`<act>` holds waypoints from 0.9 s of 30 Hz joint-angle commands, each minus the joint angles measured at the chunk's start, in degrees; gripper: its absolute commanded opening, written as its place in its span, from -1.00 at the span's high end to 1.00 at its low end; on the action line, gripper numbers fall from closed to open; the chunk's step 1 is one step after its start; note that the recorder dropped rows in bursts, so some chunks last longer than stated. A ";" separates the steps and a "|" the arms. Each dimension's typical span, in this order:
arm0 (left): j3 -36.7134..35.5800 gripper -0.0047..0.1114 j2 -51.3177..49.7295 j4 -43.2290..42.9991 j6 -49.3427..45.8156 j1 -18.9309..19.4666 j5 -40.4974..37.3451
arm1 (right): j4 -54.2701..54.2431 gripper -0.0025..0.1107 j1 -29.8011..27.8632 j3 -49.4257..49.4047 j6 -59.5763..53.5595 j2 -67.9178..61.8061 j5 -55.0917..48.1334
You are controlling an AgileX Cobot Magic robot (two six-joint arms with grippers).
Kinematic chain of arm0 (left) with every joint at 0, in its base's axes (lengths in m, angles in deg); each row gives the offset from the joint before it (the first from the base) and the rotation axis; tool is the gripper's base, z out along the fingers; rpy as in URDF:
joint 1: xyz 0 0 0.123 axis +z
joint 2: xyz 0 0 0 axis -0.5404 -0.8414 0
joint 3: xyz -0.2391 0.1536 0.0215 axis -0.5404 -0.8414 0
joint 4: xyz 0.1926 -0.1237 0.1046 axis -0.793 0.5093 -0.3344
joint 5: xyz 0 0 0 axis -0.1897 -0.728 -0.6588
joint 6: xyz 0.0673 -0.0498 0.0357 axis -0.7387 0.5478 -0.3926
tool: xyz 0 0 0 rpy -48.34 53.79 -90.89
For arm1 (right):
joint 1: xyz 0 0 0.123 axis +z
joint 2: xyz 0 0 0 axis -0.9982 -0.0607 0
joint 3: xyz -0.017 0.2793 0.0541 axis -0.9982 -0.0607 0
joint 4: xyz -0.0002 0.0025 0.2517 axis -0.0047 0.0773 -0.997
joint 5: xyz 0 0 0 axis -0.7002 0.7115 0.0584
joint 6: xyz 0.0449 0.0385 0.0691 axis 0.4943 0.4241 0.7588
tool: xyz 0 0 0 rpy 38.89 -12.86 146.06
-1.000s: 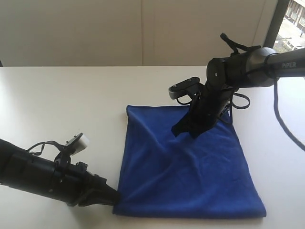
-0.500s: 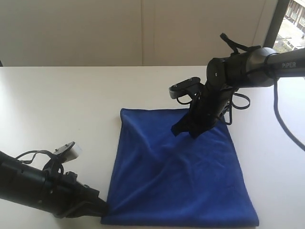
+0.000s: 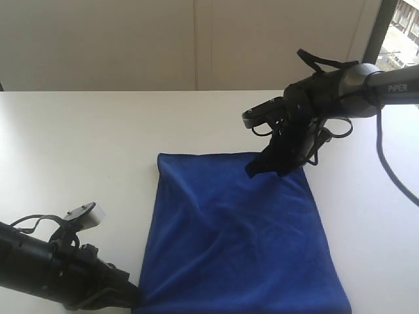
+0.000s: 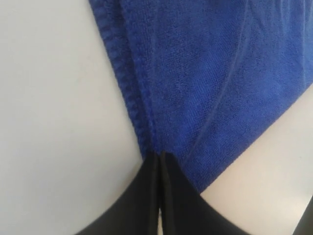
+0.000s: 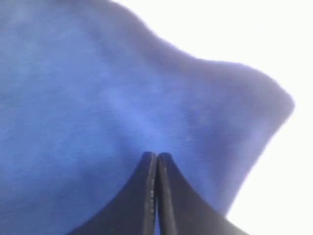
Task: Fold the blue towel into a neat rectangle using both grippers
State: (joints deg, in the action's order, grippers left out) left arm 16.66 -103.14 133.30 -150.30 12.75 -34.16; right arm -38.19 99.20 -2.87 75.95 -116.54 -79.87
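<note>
The blue towel (image 3: 236, 242) lies flat on the white table (image 3: 78, 144), with shallow creases and its near edge at the bottom of the exterior view. My left gripper (image 3: 134, 294) lies low at the towel's near left corner. In the left wrist view the left gripper (image 4: 160, 154) is shut on the stitched edge of the towel (image 4: 205, 73). My right gripper (image 3: 267, 171) points down over the towel's far edge, close to the far right corner. In the right wrist view the right gripper (image 5: 157, 155) is shut, with the towel (image 5: 98, 98) lying smooth beyond the tips and no pinched fold visible.
A beige wall (image 3: 196, 46) runs behind the table's far edge. A window (image 3: 402, 33) shows at the top right. A black cable (image 3: 386, 163) hangs from the right arm. A small white part (image 3: 91, 214) sits on the left arm.
My left gripper has pulled back towards the near left, dragging the towel with it. The right gripper has risen slightly and now stands near the far edge, not the middle.
</note>
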 commanded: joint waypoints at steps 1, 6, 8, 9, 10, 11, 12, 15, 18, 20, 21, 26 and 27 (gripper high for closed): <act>-1.01 0.92 -0.09 -0.87 -0.11 -0.13 2.62 | 4.60 0.96 -0.16 0.52 3.54 -0.30 0.23; -1.01 0.92 -0.09 -1.10 -0.19 -0.13 2.74 | 4.69 0.96 -0.16 0.52 3.45 -4.73 -1.20; -1.16 0.92 -0.09 -1.10 -0.19 -0.13 2.84 | 4.69 0.96 -0.16 0.52 3.45 -6.45 -1.86; -1.43 0.92 -0.09 -1.10 -0.19 -0.13 2.84 | 4.69 0.96 -0.16 0.52 3.45 -7.13 -2.04; -1.73 0.92 -0.09 -1.10 -0.19 -0.13 3.28 | 4.83 0.96 -0.16 0.52 3.45 -7.70 -2.13; -2.09 0.92 0.17 -0.98 -0.19 -0.13 4.19 | 4.83 0.96 -0.16 0.52 3.45 -7.86 -2.12; -2.73 0.92 0.48 -0.86 -0.19 -0.13 5.00 | 4.83 0.96 -0.16 0.52 3.45 -8.29 -2.12; -4.47 0.92 2.56 -0.08 -0.08 -0.13 7.25 | 5.58 0.96 -0.16 0.60 4.11 -8.68 -2.26; -5.73 0.92 5.10 0.15 -0.08 -0.13 7.56 | 5.73 0.96 -0.16 0.60 4.47 -8.80 -2.26; -5.73 0.92 5.77 0.15 -0.08 -0.13 7.43 | 5.73 0.96 -0.16 0.60 4.47 -8.78 -2.37; -5.73 0.92 5.91 0.15 0.11 -0.13 6.85 | 5.73 0.96 -0.16 0.60 4.47 -8.78 -2.37; -5.73 0.92 6.02 0.15 0.36 -0.13 4.94 | 5.73 0.96 -0.16 0.60 4.47 -8.81 -2.94; -5.73 0.92 6.02 0.15 0.50 -0.13 4.93 | 5.73 0.96 -0.16 0.60 4.47 -8.92 -2.96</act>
State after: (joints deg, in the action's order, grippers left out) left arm 11.72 -97.39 134.78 -150.21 12.75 -29.65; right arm -32.19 99.20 -0.93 80.13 -121.26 -80.96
